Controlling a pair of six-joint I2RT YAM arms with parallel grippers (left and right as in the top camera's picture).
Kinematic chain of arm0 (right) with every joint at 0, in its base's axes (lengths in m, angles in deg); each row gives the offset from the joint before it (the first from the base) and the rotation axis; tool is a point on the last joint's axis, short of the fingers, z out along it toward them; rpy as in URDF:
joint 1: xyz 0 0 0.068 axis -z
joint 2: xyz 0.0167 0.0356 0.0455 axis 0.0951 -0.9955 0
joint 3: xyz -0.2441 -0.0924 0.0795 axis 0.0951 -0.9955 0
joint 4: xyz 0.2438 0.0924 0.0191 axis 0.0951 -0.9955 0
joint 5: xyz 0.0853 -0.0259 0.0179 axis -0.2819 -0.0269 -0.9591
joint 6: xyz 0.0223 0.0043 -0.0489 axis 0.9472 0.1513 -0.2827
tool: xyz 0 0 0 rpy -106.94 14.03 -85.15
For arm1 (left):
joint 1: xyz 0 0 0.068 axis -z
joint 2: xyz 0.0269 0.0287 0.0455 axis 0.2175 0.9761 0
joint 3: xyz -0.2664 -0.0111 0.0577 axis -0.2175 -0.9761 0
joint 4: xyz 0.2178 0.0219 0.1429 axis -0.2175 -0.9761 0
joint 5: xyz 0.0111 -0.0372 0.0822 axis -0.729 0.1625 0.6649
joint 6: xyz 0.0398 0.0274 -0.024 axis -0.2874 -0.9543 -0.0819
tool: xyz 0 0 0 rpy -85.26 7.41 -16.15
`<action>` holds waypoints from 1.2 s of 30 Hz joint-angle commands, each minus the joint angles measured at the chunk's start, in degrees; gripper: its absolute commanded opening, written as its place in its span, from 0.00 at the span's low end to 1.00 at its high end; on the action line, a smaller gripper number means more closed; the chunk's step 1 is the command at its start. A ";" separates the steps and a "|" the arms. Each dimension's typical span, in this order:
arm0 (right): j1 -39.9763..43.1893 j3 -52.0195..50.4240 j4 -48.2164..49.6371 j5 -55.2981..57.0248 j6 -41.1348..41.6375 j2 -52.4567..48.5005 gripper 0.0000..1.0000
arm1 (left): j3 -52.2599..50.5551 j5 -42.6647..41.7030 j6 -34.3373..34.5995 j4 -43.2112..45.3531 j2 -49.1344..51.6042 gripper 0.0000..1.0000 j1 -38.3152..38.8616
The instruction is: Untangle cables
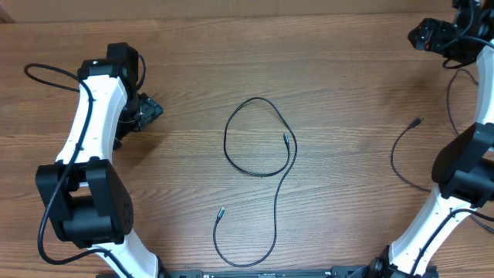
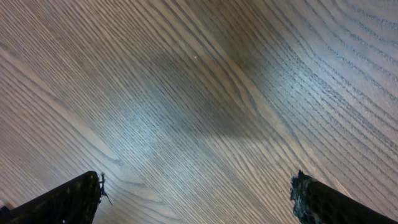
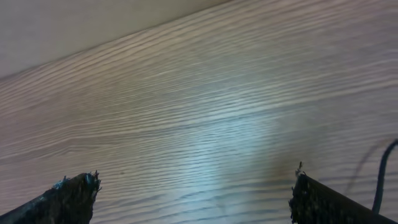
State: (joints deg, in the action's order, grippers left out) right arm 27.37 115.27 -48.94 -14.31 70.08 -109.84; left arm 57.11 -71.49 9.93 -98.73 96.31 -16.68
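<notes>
A thin black cable (image 1: 262,171) lies in the middle of the wooden table, looped at the top, with one silver-tipped plug at the loop's right side and one at the lower left. A second thin black cable (image 1: 396,153) lies at the right, its plug pointing up-right, its lower part running behind the right arm. My left gripper (image 1: 148,110) is open and empty over bare wood at the left (image 2: 196,196). My right gripper (image 1: 426,35) is open and empty at the far right corner (image 3: 194,196). A black cable's bend (image 3: 382,177) shows at the right wrist view's right edge.
The table's far edge (image 3: 93,46) runs close behind the right gripper. The left arm (image 1: 93,139) and right arm (image 1: 455,185) stand at the table's sides with their own black wiring.
</notes>
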 commanded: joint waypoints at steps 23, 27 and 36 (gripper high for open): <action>21.09 -4.63 -5.88 6.78 4.81 -9.40 1.00 | 0.35 -0.04 -1.07 -0.13 -0.17 1.00 0.39; 25.24 -5.09 -7.61 4.81 5.07 -9.40 1.00 | 0.35 -0.04 -1.05 -0.13 -0.17 1.00 0.39; 28.68 -5.07 -7.63 -21.88 -3.43 -9.40 1.00 | 0.35 -0.04 -1.07 -0.13 -0.17 1.00 0.39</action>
State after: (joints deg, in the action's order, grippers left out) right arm 56.75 110.37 -56.63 -21.57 72.55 -118.94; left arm 57.11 -71.49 9.93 -98.73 96.31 -16.68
